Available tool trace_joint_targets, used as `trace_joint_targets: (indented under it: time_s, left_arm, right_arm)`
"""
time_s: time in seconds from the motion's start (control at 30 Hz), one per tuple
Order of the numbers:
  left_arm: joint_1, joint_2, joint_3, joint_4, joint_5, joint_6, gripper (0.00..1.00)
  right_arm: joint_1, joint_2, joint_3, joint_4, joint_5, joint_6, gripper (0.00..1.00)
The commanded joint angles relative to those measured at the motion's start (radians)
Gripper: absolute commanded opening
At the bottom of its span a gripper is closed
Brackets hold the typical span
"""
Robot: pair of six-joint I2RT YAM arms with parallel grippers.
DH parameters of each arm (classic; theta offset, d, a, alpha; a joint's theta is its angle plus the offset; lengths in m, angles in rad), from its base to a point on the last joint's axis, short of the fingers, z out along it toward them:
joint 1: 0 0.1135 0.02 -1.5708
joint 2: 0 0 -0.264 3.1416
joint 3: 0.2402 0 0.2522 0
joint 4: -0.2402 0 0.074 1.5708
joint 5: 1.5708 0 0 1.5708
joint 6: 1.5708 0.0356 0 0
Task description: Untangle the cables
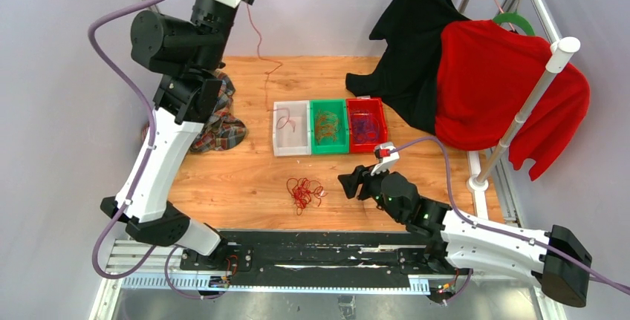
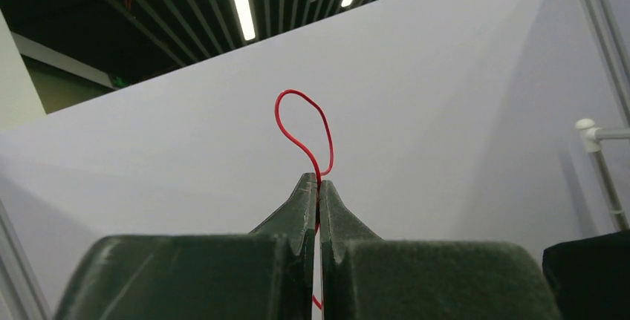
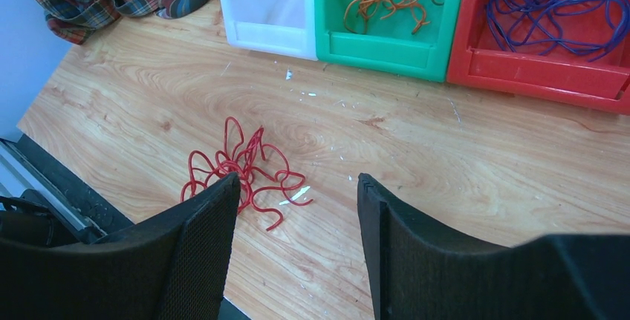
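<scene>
Cables (image 1: 303,194) lie between bins (image 1: 329,150) and table (image 1: 238,179) edge

The right claw (image 3: 299,181) gapes wide above the table (image 3: 446,149), near a red cable tangle (image 3: 241,168).

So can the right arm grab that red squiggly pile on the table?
Probably yes. The right gripper is open and sits close beside the red tangle, with only bare table between them.
</scene>
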Motion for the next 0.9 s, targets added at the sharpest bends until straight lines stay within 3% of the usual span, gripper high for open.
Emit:
trace_joint_targets:
  time_s: [0.0, 0.33, 0.53, 0.87]
  left_arm:
    - [0.009, -0.011, -0.044, 0.07, -0.023, 0.065, 0.0]
    - [0.016, -0.009, -0.165, 0.001, -0.009, 0.115, 0.0]
    - [0.016, -0.039, -0.216, -0.15, 0.0, 0.027, 0.0]
    - [0.016, -0.08, -0.436, -0.205, -0.033, -0.014, 0.01]
  right_arm:
    - [-0.012, -0.03, -0.024, -0.015, 0.026, 0.003, 0.59]
    - [-0.014, -0.11, -0.053, -0.065, 0.085, 0.004, 0.59]
    - [-0.013, -0.111, -0.054, -0.074, 0.089, 0.002, 0.6]
    - [-0.015, -0.093, -0.049, -0.062, 0.084, 0.005, 0.59]
